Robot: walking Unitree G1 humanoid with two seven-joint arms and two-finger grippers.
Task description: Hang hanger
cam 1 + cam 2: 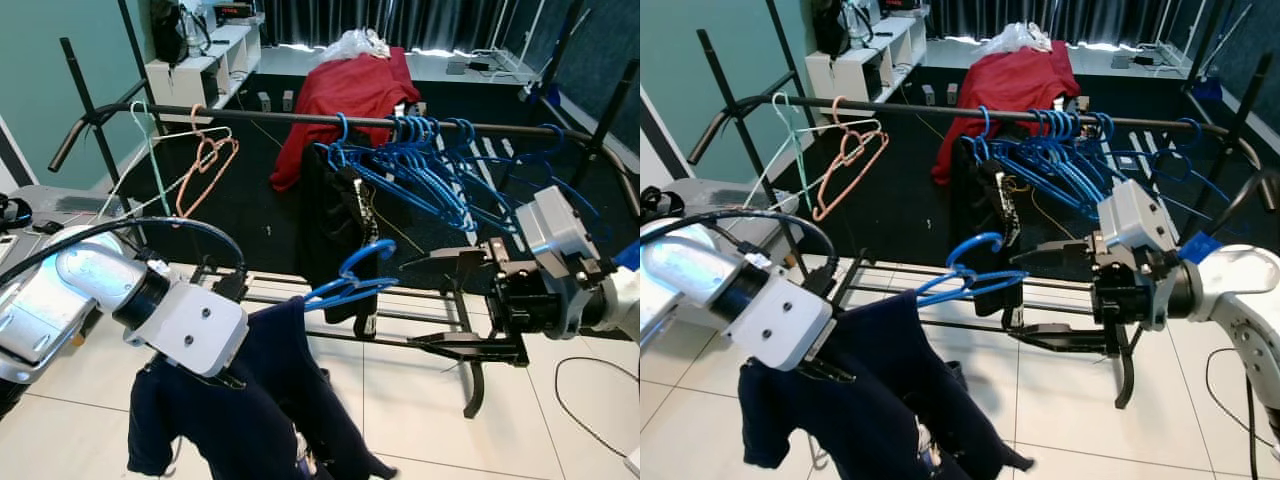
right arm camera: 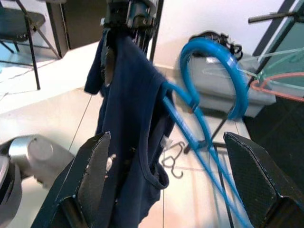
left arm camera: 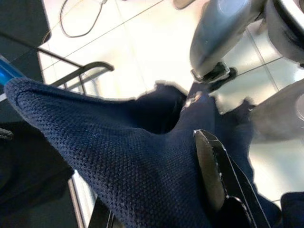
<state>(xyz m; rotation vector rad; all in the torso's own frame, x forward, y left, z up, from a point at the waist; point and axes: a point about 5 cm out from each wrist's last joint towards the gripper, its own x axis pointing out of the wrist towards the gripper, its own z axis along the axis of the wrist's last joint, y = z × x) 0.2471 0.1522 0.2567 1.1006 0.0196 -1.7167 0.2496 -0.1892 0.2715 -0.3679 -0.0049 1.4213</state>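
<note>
Hanger (image 1: 350,280), blue, sits near the middle of the left eye frame with a navy garment (image 1: 250,400) draped on it, its hook curling up well below the rail (image 1: 300,118). At lower left, the left gripper (image 3: 209,185) has its fingers closed on the navy cloth, and so carries garment and hanger together. In the upper left, a green hanger (image 1: 150,150) and a pink hanger (image 1: 205,160) hang on the rail; a cluster of blue hangers (image 1: 430,160) and a dark garment (image 1: 335,220) crowd its centre and right. A red cloth (image 1: 345,90) lies beyond, at top centre. At right, the right gripper (image 2: 171,175) stands with fingers spread wide, facing the hook without touching it.

To do this step well, the wide fingers should probably close on the hanger's neck just under the hook, keeping the hook upright. The bare stretch of rail between the pink hanger and the blue cluster looks the easiest target. The cloth grip alone may let the hanger swing.
</note>
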